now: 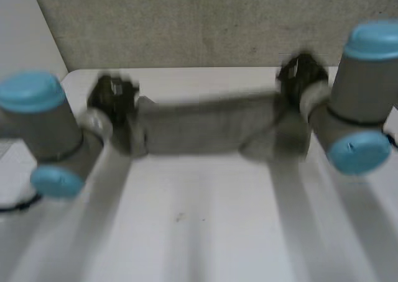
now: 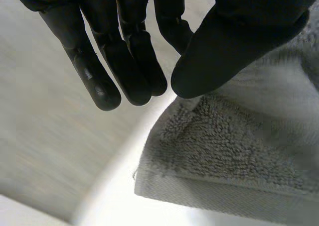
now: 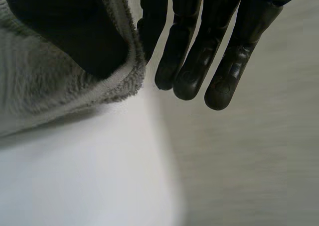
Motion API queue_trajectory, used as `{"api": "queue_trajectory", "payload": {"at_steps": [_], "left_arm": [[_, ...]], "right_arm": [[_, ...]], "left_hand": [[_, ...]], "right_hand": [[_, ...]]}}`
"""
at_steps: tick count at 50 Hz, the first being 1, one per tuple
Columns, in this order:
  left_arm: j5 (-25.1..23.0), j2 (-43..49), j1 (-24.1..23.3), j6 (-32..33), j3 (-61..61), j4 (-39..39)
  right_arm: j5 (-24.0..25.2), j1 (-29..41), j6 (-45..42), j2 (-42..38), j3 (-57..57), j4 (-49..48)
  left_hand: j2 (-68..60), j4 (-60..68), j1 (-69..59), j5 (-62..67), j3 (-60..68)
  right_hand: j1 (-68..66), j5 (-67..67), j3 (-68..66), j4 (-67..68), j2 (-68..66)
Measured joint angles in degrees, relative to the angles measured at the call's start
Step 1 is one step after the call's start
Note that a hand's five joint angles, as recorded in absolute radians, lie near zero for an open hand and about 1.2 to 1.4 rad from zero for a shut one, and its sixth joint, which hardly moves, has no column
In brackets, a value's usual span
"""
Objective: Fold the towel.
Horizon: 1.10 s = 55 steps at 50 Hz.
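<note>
A grey towel hangs stretched between my two hands above the far part of the white table. My left hand holds its left end and my right hand its right end. In the left wrist view the thumb of the left hand presses a corner of the towel against a bent finger. By the right hand the towel's edge wraps over the thumb and is pinched against the nearest finger. The other fingers of both hands are straight and bare.
A grey wall rises behind the table's far edge. Both wrist views look past the table's rounded edge to grey floor. The near half of the table lies below the arms.
</note>
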<state>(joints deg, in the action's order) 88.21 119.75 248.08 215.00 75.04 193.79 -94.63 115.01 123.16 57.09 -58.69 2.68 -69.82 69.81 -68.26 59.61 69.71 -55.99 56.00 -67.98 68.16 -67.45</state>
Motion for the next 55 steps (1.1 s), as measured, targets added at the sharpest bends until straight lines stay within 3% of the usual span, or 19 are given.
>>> {"api": "queue_trajectory", "payload": {"at_steps": [4,7,10,11,12,17,26,35,36,40,43,55], "left_arm": [[0.35,0.64,-0.09,0.22,-10.77,2.27],[1.21,0.45,-0.15,-0.41,-21.94,6.88],[1.55,0.17,-0.13,-0.78,-23.77,8.31],[2.74,-1.37,0.03,-2.41,-26.03,12.36],[3.00,-1.84,0.09,-2.85,-25.74,13.11],[3.59,-5.48,0.65,-5.30,-14.22,15.53],[-0.11,-7.73,1.44,-6.03,17.15,20.56],[-2.16,-2.99,1.92,-5.59,29.27,23.93],[-2.18,-2.64,1.96,-5.58,29.73,23.92],[-2.12,-2.65,2.48,-5.60,30.59,23.60],[-2.04,-3.82,3.13,-5.66,30.68,23.34],[-1.92,-6.72,4.18,-5.99,30.91,22.86]], "right_arm": [[-0.10,0.19,-2.27,0.43,5.48,-10.88],[2.45,0.40,-4.71,2.89,8.21,-26.32],[3.42,0.43,-5.02,3.65,8.00,-28.88],[7.78,0.51,-5.56,6.59,5.24,-34.44],[8.86,0.52,-5.59,7.21,4.33,-34.85],[14.58,0.17,-5.44,9.92,-3.06,-27.96],[16.98,-0.35,-5.12,6.64,-15.17,-5.89],[16.73,-0.63,-4.26,-0.62,-22.72,-4.19],[16.70,-0.64,-3.72,-1.10,-23.21,-4.54],[16.35,-0.70,2.76,-1.64,-25.00,-6.90],[15.95,-0.85,9.52,-0.13,-26.00,-8.48],[15.32,-6.13,35.25,9.06,-32.97,-12.06]], "left_hand": [[0.00,0.00,0.00,0.15,0.00],[0.00,0.01,0.00,0.16,0.00],[0.00,0.01,0.00,0.16,0.00],[0.00,0.01,-0.68,0.15,0.00],[0.00,0.01,-0.71,0.16,0.00],[0.00,0.01,-0.72,0.15,0.00],[0.00,0.02,-0.72,0.15,0.00],[0.00,0.02,-0.72,0.15,0.00],[0.00,0.02,-0.72,0.15,0.00],[0.00,0.02,-0.72,0.15,0.00],[0.00,0.02,-0.72,0.15,0.00],[-0.01,0.02,-0.72,0.15,0.01]], "right_hand": [[0.00,0.00,0.00,0.00,0.00],[0.00,0.10,0.00,0.02,-0.04],[0.00,0.19,0.00,0.02,-0.04],[0.00,0.75,-0.02,0.16,-0.04],[0.00,0.82,-0.03,0.21,-0.04],[0.00,0.92,-0.11,0.22,-0.04],[0.00,0.93,-0.16,0.22,-0.04],[2.27,-1.94,3.18,-3.26,3.74],[9.51,-10.29,12.76,-12.88,12.52],[27.04,-32.29,34.55,-34.79,34.04],[33.03,-40.22,42.34,-42.37,41.84],[36.67,-45.62,46.07,-46.86,44.90]]}}
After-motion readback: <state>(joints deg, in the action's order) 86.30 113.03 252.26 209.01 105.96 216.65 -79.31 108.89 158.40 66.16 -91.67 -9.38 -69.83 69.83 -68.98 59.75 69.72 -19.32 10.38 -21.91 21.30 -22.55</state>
